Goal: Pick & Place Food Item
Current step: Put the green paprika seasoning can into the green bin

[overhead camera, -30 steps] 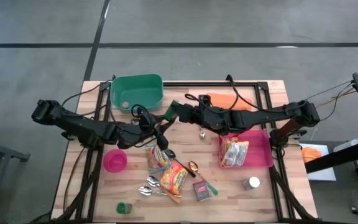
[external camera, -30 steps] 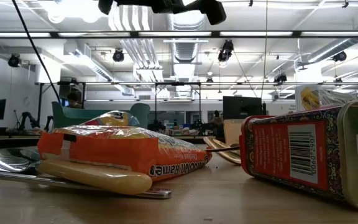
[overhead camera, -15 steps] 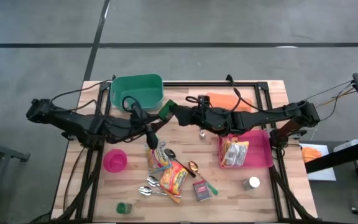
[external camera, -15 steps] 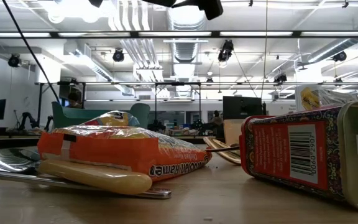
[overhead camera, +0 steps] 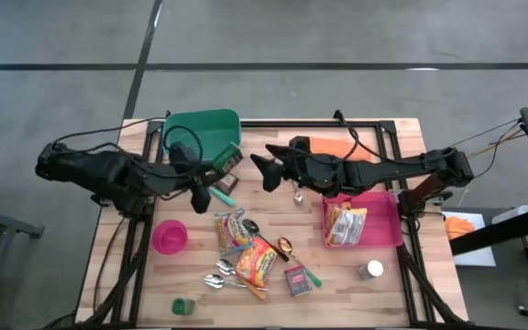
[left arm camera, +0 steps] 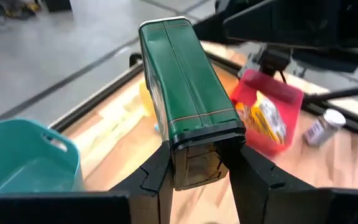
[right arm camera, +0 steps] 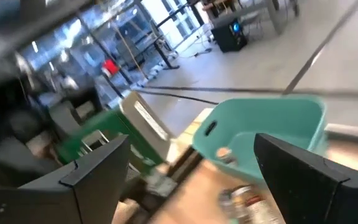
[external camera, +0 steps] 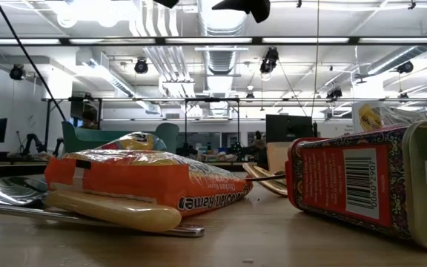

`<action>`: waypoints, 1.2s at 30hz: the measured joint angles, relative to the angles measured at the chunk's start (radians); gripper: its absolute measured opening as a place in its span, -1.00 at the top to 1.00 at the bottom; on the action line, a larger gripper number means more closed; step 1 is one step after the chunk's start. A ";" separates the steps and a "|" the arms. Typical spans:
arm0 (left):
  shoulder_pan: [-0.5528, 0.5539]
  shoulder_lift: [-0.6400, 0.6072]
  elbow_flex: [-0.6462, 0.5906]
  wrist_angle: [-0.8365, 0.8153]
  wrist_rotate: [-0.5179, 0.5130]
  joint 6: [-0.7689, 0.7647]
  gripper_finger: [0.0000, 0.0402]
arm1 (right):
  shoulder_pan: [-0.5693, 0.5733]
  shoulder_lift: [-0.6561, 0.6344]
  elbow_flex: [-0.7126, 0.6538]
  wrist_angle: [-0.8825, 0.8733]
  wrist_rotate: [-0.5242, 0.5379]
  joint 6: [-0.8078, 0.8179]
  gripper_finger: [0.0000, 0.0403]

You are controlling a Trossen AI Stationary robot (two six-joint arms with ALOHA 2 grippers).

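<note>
Now left gripper (left arm camera: 194, 168) clamping green tin (left arm camera: 188, 99) by one end, carrying it beside green bin (overhead camera: 202, 134). Right gripper (right arm camera: 191, 180) hanging spread, empty, near. Shallow end-grip risking tin slipping out.

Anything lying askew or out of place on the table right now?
Yes. The red tin lies tipped on its side near the front edge, and the noodle packet sits in a loose heap with spoons. The left gripper holds a green box aloft.
</note>
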 joint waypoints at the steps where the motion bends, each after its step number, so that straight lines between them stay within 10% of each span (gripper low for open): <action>1: 0.000 0.000 0.021 -0.042 0.016 -0.017 0.44 | 0.000 0.000 0.000 -0.001 0.000 -0.051 -0.66; 13: 0.091 0.002 0.163 -0.421 0.120 -0.126 0.44 | 0.000 0.001 0.000 0.002 -0.002 -0.204 -0.66; 26: 0.470 0.033 0.158 -0.491 0.583 0.063 0.44 | 0.000 0.002 0.000 0.003 -0.003 -0.204 -0.66; 36: 0.751 0.133 0.157 -0.535 0.688 0.169 0.44 | 0.000 0.002 0.000 0.003 -0.003 -0.204 -0.66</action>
